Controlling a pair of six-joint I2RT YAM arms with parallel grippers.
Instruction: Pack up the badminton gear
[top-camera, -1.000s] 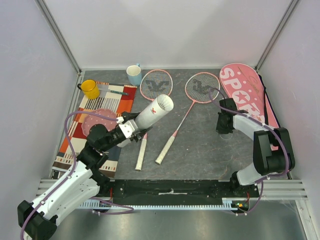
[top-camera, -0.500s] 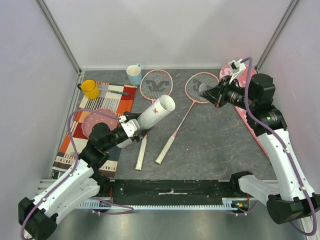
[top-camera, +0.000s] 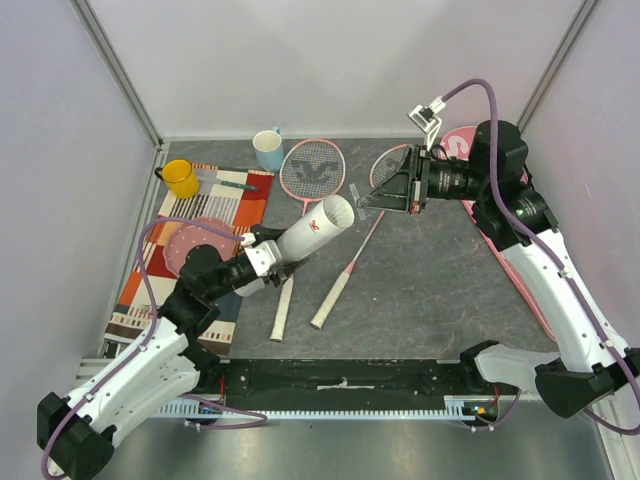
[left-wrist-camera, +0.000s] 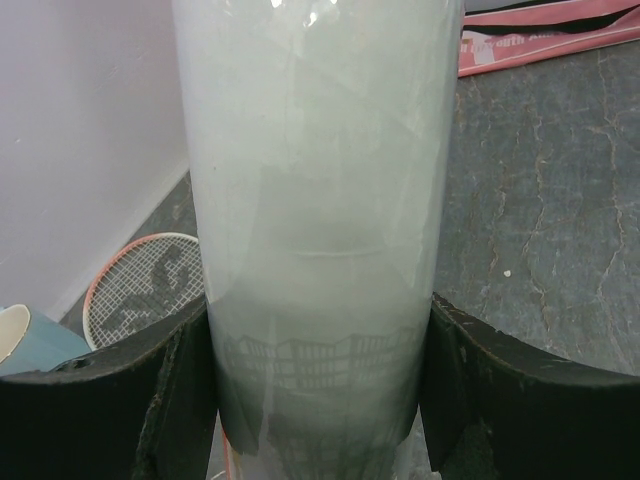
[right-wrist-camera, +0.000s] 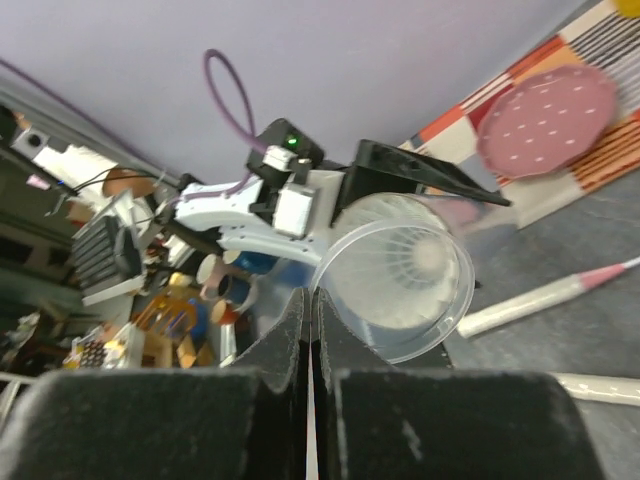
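Observation:
My left gripper is shut on the lower part of the long white tube and holds it tilted, its open mouth up and to the right. In the left wrist view the tube fills the gap between the fingers of the left gripper. My right gripper is raised just right of the tube's mouth. Its jaws are pressed together on a thin clear lid seen edge-on. A white shuttlecock sits inside the tube. Two pink rackets lie on the table. The pink bag is mostly hidden behind the right arm.
A blue mug and a yellow mug stand at the back left. The striped mat with a pink plate lies on the left. The racket handles lie under the tube. Walls close in the sides and back.
My right arm has risen from the table beside the bag and swung left to the tube's mouth. My left gripper has kept the tube, lowering it slightly.

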